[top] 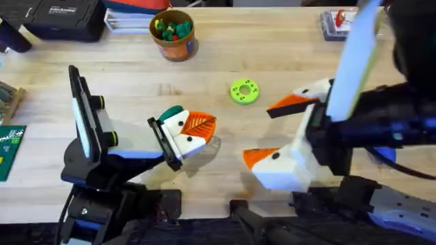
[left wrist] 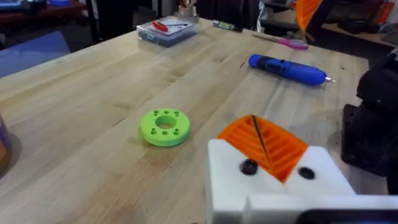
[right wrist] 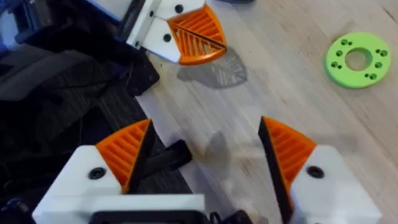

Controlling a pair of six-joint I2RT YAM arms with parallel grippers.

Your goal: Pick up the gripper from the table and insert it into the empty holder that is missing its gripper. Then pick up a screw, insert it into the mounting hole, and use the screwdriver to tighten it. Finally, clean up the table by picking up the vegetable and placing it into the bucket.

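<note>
The left pincer (top: 194, 133) is hanging pressed together, the right pincer (right wrist: 205, 155) spread (next likely needing the blue screwdriver (left wrist: 287, 68)).

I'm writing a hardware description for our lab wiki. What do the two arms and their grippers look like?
Both arms are black with white link covers. The left gripper and right gripper have blocky white fingers tipped with orange wedge-shaped pads with leaf-like ribbing, each fixed by black screws. The left arm shows yellow-green knobs at its joints, and blue parts show near both wrists.
</note>
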